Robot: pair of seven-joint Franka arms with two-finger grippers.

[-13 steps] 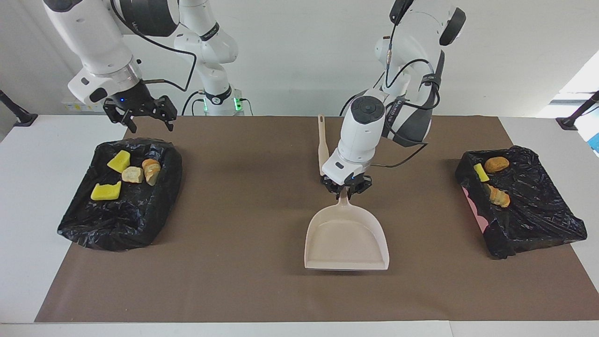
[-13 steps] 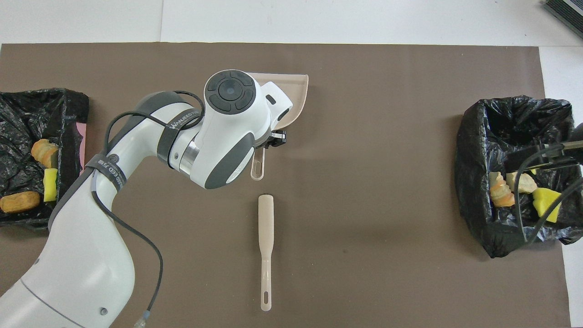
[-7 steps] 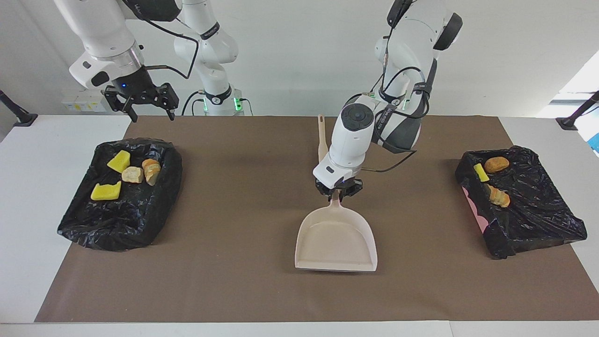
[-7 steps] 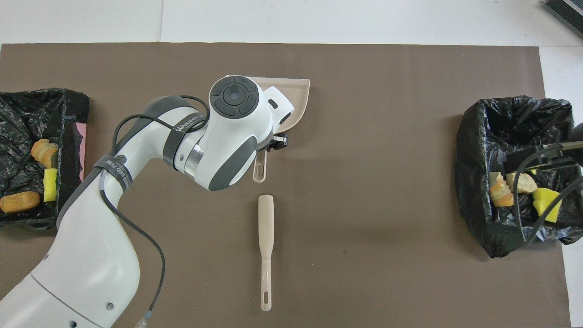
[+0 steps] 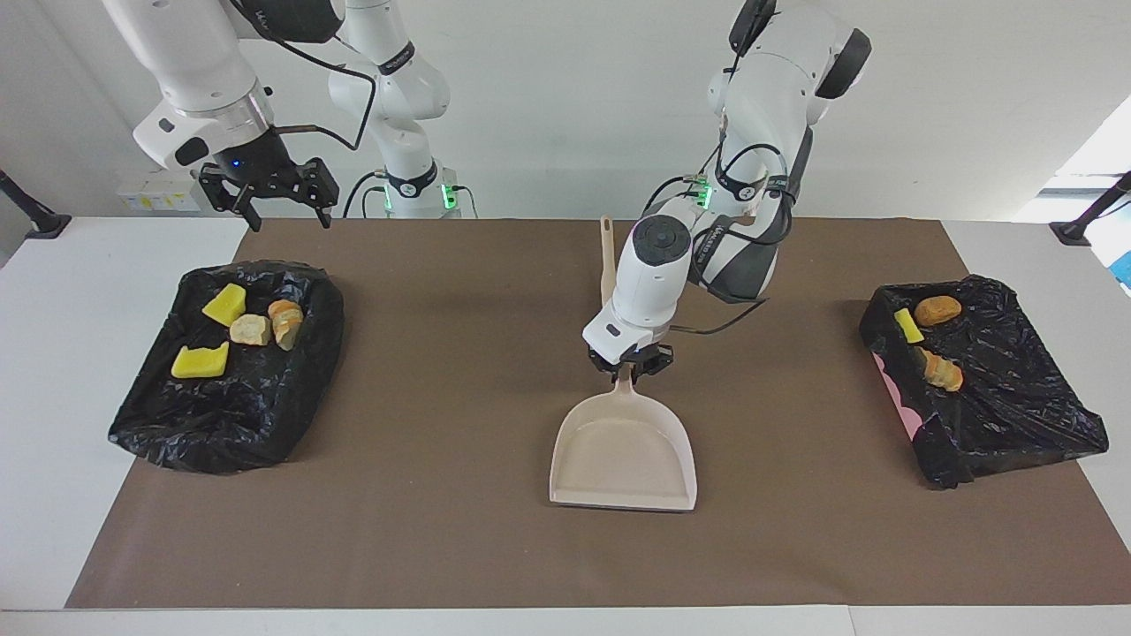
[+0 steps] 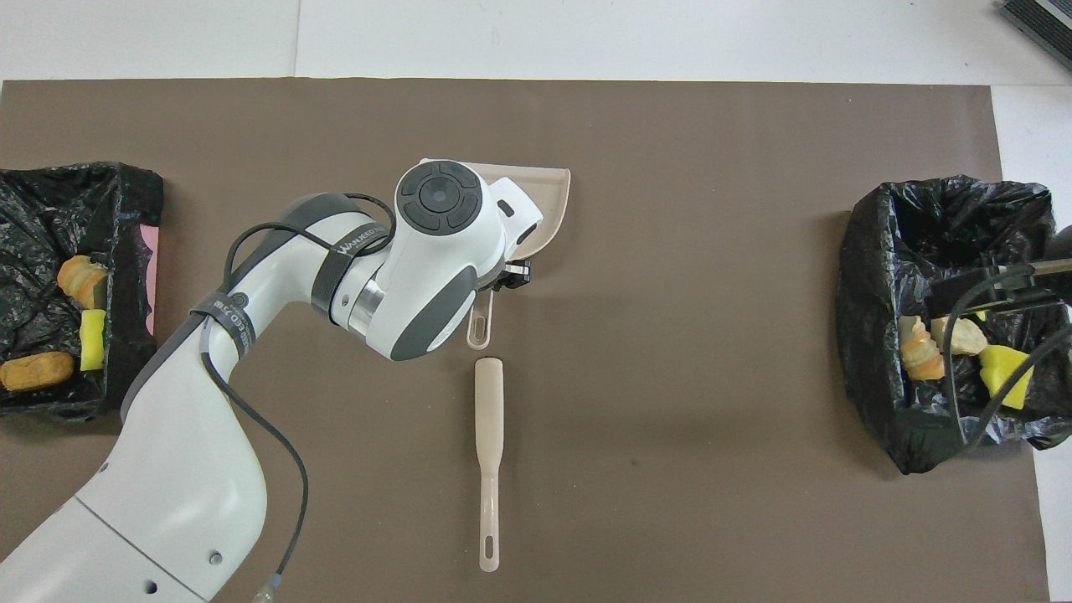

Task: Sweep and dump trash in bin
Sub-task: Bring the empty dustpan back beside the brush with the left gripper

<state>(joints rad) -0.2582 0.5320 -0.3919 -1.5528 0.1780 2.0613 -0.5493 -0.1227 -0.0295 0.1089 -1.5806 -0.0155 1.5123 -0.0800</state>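
Note:
The beige dustpan (image 5: 623,455) lies flat on the brown mat in the middle of the table. My left gripper (image 5: 627,364) is opening at its handle. The arm covers most of the dustpan (image 6: 548,201) in the overhead view. The trash lies in two black-lined bins. The bin (image 5: 203,433) at the right arm's end holds two yellow sponge pieces (image 5: 224,303) and bread-like chunks (image 5: 251,329). The bin (image 5: 1016,415) at the left arm's end holds a brown chunk (image 5: 937,309), a yellow sponge (image 5: 907,325) and another chunk (image 5: 941,371). My right gripper (image 5: 269,199) hangs open, raised above that arm's end of the table.
The beige brush (image 6: 488,452) lies on the mat nearer to the robots than the dustpan, its handle pointing toward them. The brown mat (image 5: 424,530) covers most of the white table.
My left gripper has drawn the dustpan a little toward the right arm's end and nearer the robots. My right gripper has not moved.

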